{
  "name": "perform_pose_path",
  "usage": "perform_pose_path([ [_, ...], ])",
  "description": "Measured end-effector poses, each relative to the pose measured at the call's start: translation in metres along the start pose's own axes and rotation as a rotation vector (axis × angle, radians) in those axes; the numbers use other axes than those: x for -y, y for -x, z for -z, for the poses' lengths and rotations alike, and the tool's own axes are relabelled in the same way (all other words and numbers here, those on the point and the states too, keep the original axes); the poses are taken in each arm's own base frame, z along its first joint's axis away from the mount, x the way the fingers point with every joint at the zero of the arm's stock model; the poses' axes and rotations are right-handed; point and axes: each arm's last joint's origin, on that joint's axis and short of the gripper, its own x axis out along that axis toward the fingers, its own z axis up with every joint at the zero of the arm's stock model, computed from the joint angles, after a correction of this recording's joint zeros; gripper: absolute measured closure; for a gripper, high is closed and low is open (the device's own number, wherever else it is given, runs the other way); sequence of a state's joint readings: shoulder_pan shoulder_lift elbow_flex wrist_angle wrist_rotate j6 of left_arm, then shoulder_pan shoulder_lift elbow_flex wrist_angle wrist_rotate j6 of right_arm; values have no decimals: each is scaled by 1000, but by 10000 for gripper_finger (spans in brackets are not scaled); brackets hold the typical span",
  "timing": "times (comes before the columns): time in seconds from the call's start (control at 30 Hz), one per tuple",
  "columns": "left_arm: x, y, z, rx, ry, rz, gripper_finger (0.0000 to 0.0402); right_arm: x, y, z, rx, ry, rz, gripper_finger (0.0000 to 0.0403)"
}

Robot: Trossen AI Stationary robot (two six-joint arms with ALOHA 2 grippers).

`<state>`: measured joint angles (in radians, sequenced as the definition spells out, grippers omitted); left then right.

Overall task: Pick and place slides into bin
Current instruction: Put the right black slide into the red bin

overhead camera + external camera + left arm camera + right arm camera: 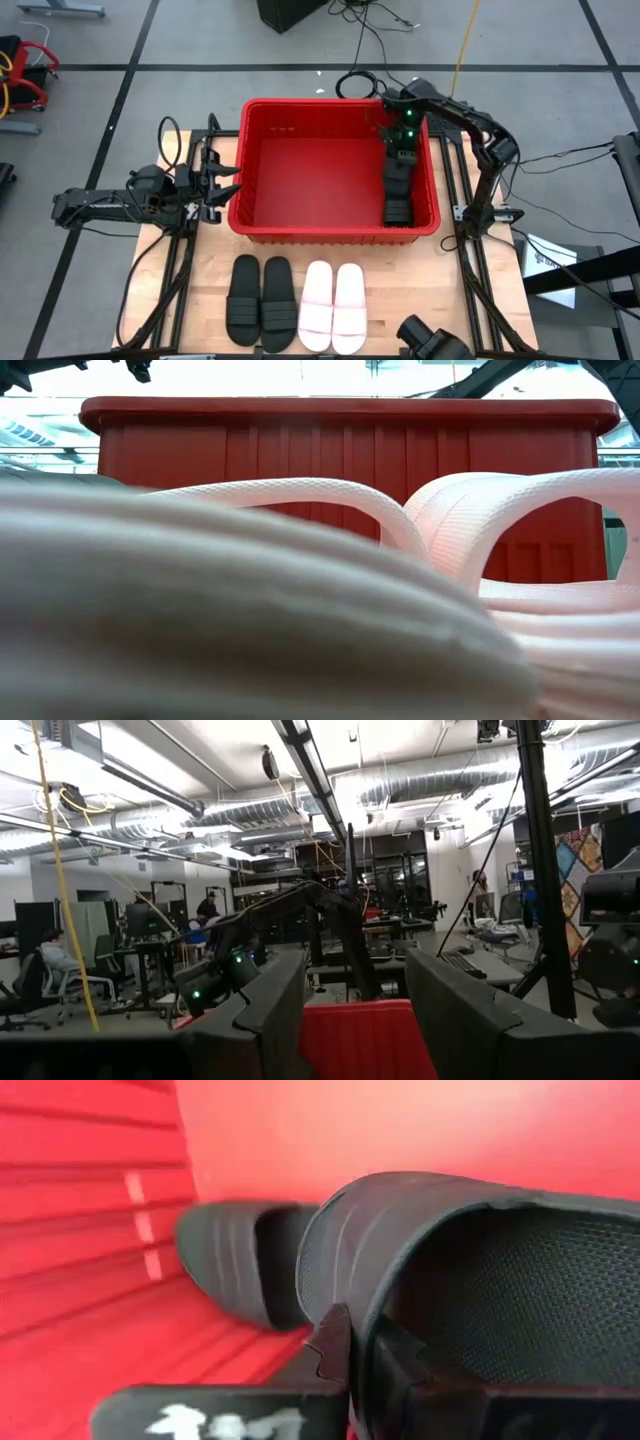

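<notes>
Clamped in the right gripper [355,1345], a black slide [480,1260] hangs inside the red bin [262,215], another black slide [235,1270] lying just beyond it, while the left gripper [222,182] waits spread outside.

Six slides counted: two black [260,301] and two pale pink [334,307] on the table, two more black [398,190] inside one red bin [262,110], one pinched between the right gripper's fingers [330,1348].

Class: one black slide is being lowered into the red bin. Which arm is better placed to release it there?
Right. The right hand already grips a black slide inside the bin; the left hand waits open outside it.
</notes>
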<state>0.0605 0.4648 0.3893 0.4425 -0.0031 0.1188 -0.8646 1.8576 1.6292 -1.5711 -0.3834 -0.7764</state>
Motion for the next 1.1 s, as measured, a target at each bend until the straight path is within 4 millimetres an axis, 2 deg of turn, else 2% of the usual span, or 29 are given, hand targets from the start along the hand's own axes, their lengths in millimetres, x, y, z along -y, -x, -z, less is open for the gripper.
perform_pose_path([
  [0.7, 0, 0, 0, 3, -11, 0, 217, 11, -30, 6, -43, -15, 13, 400],
  [1.1, 0, 0, 0, 3, -10, 0, 217, 16, -31, 3, -12, -102, 52, 347],
])
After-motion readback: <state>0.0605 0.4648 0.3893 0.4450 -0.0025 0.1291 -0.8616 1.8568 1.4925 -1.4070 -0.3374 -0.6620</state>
